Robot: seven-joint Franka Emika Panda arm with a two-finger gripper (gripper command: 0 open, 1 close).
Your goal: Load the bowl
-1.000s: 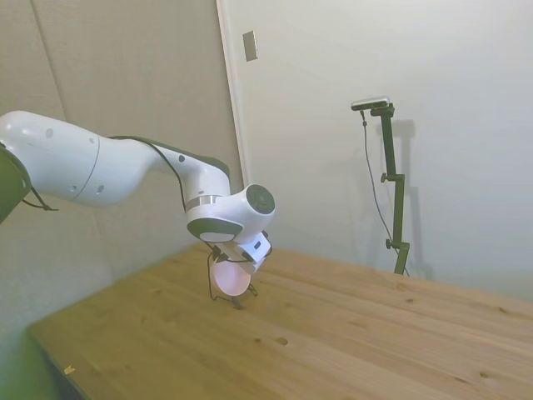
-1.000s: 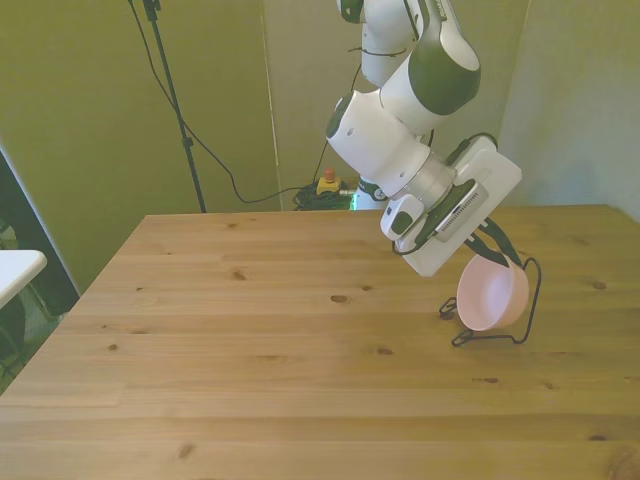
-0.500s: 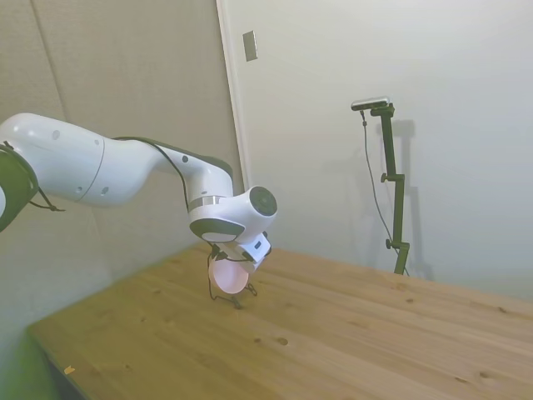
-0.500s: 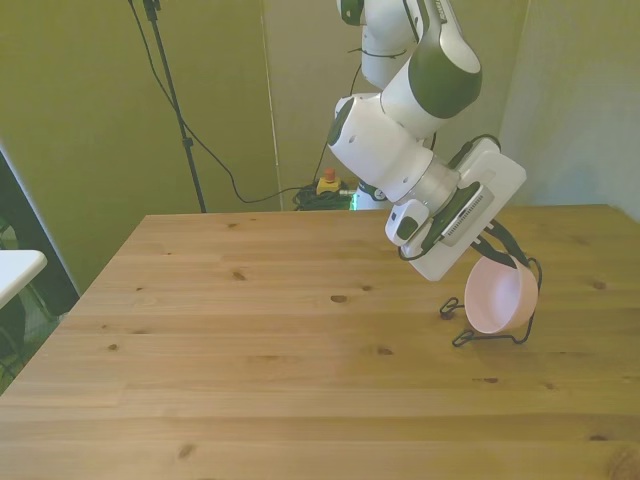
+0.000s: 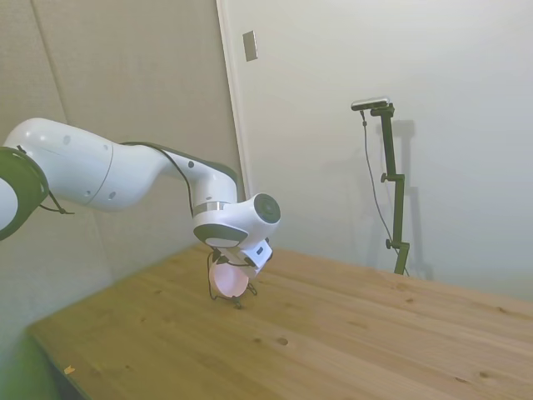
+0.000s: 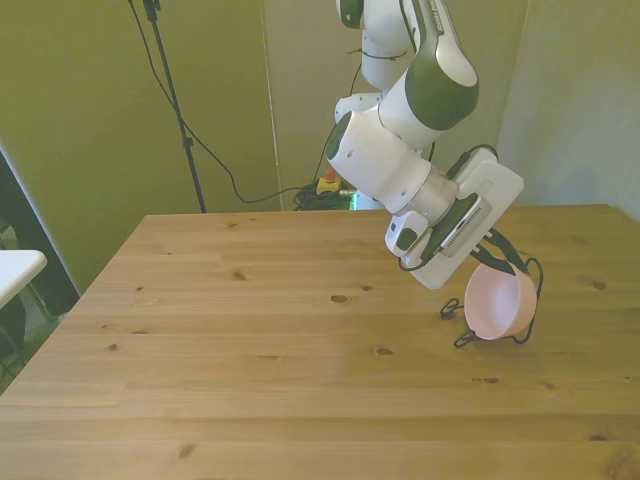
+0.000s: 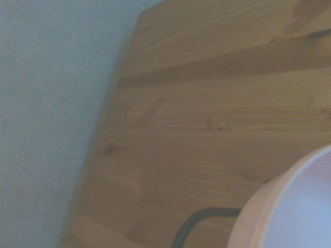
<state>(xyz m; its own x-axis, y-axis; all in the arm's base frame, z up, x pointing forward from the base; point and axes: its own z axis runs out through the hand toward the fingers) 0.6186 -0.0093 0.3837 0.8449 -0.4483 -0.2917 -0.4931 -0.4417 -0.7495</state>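
Gripper [image 6: 497, 262] clamped on tilted pink bowl [image 6: 493, 305] just below, sitting in black wire rack [image 6: 527, 290].

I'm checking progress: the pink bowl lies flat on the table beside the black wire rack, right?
Not quite. The front view shows the pink bowl standing on edge inside the black wire rack, with the gripper right above it.

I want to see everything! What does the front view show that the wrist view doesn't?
Only the front view shows the white arm, the gripper over the bowl, and the bowl standing on its side in the wire rack. Only the wrist view shows the table's edge against a pale wall up close. Both show the pink bowl and the wooden table.
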